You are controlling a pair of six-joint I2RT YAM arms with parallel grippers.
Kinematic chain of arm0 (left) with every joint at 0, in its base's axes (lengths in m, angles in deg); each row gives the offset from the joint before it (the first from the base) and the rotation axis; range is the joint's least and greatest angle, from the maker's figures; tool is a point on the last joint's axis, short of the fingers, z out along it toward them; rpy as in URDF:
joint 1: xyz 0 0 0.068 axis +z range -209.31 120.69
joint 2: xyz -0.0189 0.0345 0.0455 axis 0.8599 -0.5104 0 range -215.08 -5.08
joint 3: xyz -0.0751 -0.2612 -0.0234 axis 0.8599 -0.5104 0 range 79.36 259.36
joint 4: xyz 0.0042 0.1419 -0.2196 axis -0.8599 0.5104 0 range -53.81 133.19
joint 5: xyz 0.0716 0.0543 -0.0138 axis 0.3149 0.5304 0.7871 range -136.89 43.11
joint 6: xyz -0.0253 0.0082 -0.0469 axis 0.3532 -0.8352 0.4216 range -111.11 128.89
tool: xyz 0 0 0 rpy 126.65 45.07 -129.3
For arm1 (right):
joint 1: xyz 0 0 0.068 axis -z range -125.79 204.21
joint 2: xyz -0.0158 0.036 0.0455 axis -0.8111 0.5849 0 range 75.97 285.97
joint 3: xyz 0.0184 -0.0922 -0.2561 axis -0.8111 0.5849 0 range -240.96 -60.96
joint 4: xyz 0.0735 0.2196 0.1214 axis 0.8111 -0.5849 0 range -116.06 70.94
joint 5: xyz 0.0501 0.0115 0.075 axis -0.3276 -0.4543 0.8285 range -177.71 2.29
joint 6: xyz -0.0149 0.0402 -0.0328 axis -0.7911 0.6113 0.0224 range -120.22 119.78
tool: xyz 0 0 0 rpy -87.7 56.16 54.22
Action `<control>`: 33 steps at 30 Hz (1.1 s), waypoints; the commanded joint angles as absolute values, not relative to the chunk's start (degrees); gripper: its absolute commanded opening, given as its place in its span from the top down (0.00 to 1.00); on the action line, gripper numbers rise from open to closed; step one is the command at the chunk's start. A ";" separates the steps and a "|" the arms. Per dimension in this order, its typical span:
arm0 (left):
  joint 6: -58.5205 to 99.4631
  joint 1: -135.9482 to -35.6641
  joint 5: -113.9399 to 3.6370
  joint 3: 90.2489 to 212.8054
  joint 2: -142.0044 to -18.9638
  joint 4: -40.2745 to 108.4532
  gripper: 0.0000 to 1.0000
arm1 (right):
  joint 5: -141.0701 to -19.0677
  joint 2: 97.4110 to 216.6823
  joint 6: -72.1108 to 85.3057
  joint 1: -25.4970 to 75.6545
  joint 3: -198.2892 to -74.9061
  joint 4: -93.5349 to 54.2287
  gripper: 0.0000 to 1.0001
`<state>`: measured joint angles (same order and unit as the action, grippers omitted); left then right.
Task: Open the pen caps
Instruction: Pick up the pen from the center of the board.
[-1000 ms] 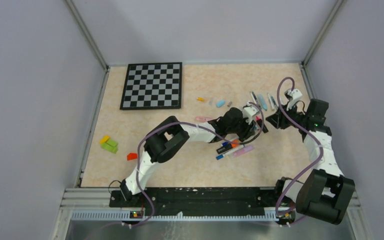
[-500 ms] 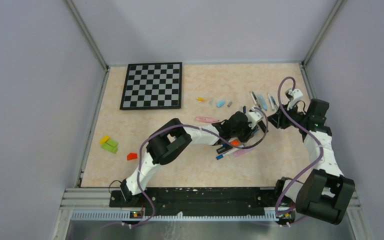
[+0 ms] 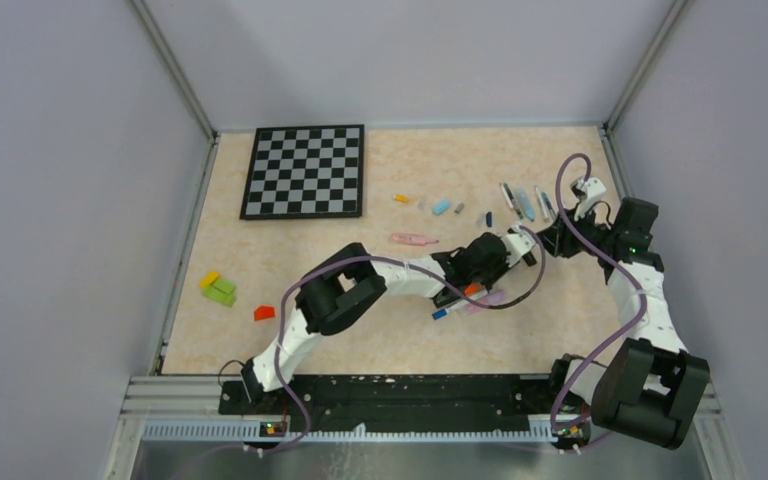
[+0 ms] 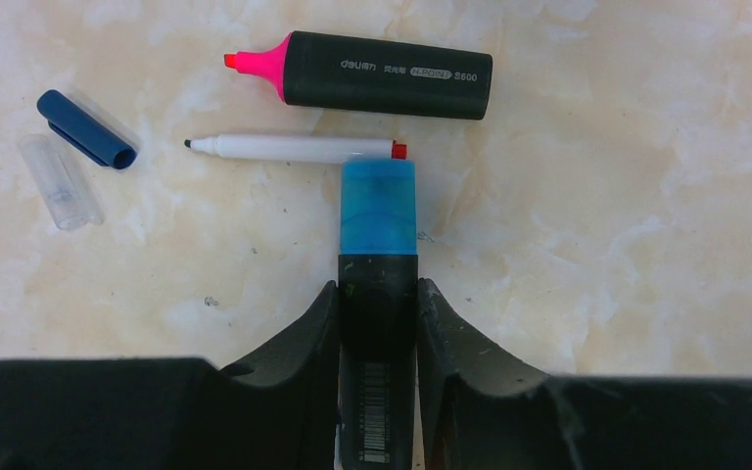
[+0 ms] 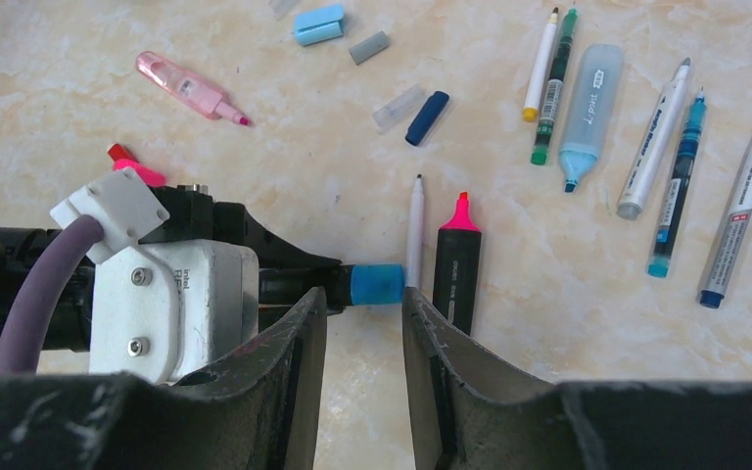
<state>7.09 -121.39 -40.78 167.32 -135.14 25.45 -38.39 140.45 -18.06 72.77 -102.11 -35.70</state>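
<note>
My left gripper (image 4: pixel 377 294) is shut on the body of a thick black marker (image 4: pixel 377 343), both fingers pressed against its sides. The marker's blue pen cap (image 4: pixel 378 206) sticks out ahead of the fingertips, still on the marker. In the right wrist view that blue cap (image 5: pixel 376 284) lies just beyond my right gripper (image 5: pixel 362 311), which is open with nothing between its fingers. Loose caps lie on the table: a dark blue one (image 5: pixel 427 104), a clear one (image 5: pixel 397 108), a light blue one (image 5: pixel 317 23) and a grey one (image 5: pixel 368 46).
An uncapped black highlighter with a pink tip (image 4: pixel 382 73) and a thin white pen (image 4: pixel 294 148) lie right past the blue cap. Several pens (image 5: pixel 587 98) lie at the back right, a pink pen (image 5: pixel 188 88) to the left. A chessboard (image 3: pixel 305 170), yellow-green blocks (image 3: pixel 218 288) and a red chip (image 3: pixel 263 313) sit further left.
My left arm has turned and lowered its gripper a little, and its jaws have closed in on the marker. The right arm has stayed still.
</note>
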 commanded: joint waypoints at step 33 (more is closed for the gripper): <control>27.71 -117.53 -45.45 147.89 -111.42 11.88 1.00 | -20.89 139.13 -14.80 73.45 -101.24 -30.61 0.67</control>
<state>21.06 -118.55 -44.96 152.94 -119.18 20.95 -30.41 139.67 -17.41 72.77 -102.09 -34.67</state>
